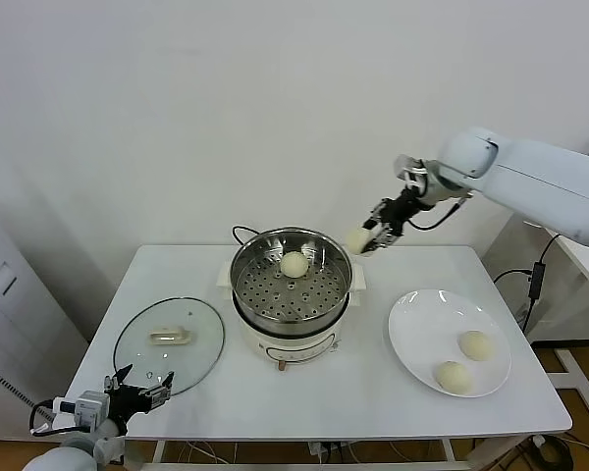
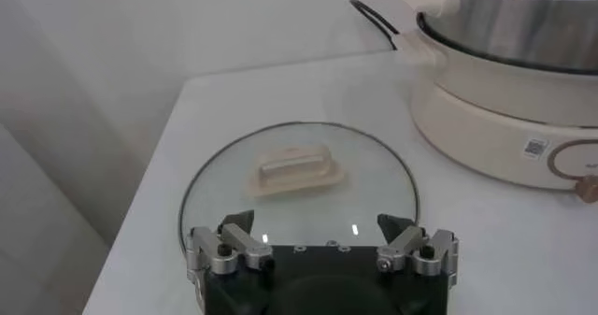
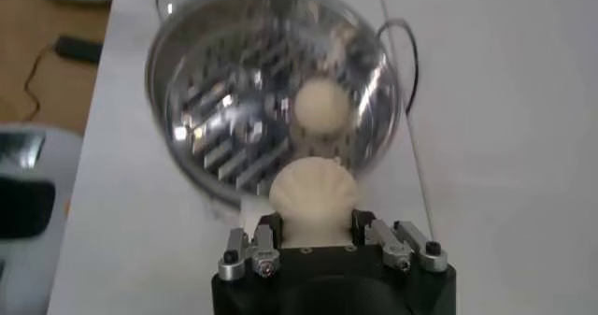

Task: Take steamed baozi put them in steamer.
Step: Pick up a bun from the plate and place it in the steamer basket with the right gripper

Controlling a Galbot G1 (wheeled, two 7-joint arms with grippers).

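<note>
The shiny steamer (image 1: 290,285) stands mid-table on its white base, with one cream baozi (image 1: 294,263) on the perforated tray near the back; the same bun (image 3: 323,104) shows in the right wrist view. My right gripper (image 1: 365,238) hangs in the air just past the steamer's right rim, shut on a second baozi (image 3: 313,195). Two more baozi (image 1: 474,344) (image 1: 454,376) lie on the white plate (image 1: 412,324) at the right. My left gripper (image 2: 318,237) is open and empty, low at the table's front left corner, by the glass lid.
A round glass lid (image 1: 169,338) with a cream handle lies flat left of the steamer. A black cord (image 1: 241,233) runs behind the steamer. The table's front edge is close to the left gripper.
</note>
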